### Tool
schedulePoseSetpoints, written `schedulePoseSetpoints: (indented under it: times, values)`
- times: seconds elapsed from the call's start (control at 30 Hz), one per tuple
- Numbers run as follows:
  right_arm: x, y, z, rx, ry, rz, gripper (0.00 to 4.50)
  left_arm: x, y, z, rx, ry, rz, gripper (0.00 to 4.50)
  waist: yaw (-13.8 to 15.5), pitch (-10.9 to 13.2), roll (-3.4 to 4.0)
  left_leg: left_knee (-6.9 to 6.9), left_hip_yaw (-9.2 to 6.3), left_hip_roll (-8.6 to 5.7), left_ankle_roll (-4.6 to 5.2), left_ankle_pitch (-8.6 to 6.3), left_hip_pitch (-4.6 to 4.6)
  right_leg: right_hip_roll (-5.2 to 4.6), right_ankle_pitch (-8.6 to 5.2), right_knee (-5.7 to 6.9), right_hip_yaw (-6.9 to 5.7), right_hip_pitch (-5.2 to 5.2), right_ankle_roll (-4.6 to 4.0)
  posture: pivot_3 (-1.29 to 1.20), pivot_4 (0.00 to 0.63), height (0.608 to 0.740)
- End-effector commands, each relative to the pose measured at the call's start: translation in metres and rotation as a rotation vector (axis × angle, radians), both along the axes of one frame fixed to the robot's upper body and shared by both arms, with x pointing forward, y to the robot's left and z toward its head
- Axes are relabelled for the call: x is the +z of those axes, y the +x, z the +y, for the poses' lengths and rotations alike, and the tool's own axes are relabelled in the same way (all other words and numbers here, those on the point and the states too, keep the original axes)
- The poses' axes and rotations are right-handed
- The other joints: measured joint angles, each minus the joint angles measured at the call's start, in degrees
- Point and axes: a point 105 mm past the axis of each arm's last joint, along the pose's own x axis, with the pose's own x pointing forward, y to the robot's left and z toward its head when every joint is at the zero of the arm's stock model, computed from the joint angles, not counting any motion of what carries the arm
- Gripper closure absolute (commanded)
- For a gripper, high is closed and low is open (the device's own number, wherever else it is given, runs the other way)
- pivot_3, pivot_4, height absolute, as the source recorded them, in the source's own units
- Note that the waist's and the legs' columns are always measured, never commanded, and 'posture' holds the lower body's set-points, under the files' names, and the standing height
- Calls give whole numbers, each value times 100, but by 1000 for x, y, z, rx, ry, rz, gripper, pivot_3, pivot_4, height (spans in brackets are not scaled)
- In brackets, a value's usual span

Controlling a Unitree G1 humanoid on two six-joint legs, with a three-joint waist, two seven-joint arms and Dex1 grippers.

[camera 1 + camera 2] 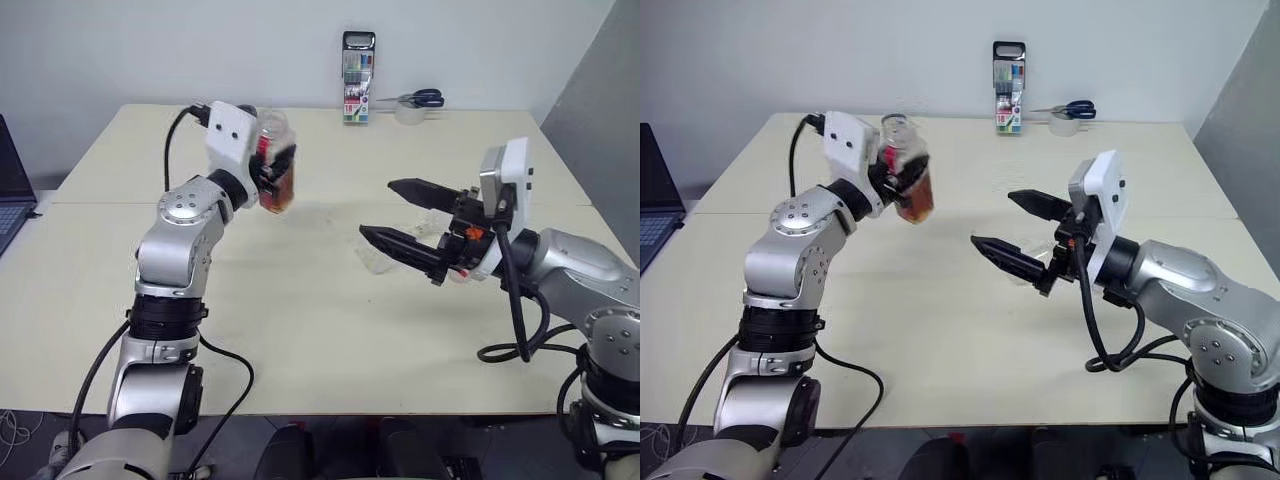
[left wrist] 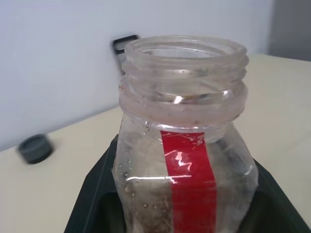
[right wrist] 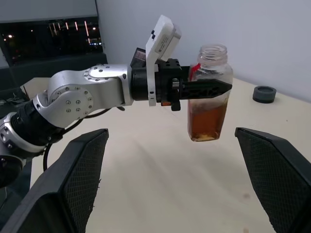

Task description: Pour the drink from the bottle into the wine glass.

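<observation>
I've got a laptop (image 1: 12,190) at the far left edge, off the table (image 1: 300,330). Left gripper (image 1: 272,172) is clenched on the bottle (image 1: 277,165), holding it lifted clear of the table, left of centre. Bottle is upright, cap off, wide threaded neck open at the top, red label strip (image 2: 187,179) running down its side. The drink (image 3: 208,121) is reddish-brown and fills roughly the lower half.

Far edge of the table, near centre: tall marker case (image 1: 358,78) standing upright against the wall. Just right of it, a roll of tape (image 1: 410,113) with blue-handled scissors (image 1: 425,98) beside it.

Right gripper (image 1: 398,215) is released, the two black fingers spread wide, nothing between them, pointing left toward the bottle and well apart from it. It hangs above the table right of centre.

Something clear sits on the table under the right gripper's fingers, probably the wine glass (image 1: 372,258); mostly hidden, so I can't tell how it stands.
</observation>
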Motion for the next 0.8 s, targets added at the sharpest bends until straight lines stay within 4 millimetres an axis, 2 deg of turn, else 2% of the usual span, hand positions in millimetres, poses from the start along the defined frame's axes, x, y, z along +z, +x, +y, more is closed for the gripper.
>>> schedulePoseSetpoints:
  times: [0.03, 0.23, 0.57, 0.8]
  values:
    - [10, -4, 5, 48, -11, -68, 36, 4, -3, 19, 144, -76, -40, 2676, 4, 0, 0, 0, 0, 0, 0, 0, 1, 0, 0, 0, 0, 0, 0, 0, 150, 740]
    - [19, 3, 6, 55, 19, -63, 36, -19, -2, 50, 307, -134, -14, 2676, 7, -1, -2, 1, 1, 0, -3, 1, 0, -3, 1, 1, -1, -2, 0, 0, 150, 740]
    - [18, 5, 11, 52, 15, -75, 36, -41, 0, 63, 279, -185, 24, 2676, 14, -2, -3, 1, 2, -1, -8, 4, -1, -7, 1, 1, -6, -2, 0, 0, 150, 740]
    - [17, 5, 12, 41, 18, -74, 36, -56, 3, 62, 214, -181, 45, 2676, 15, -2, -4, 1, 1, -1, -8, 4, -2, -8, 1, 0, -9, -2, 0, 0, 150, 740]
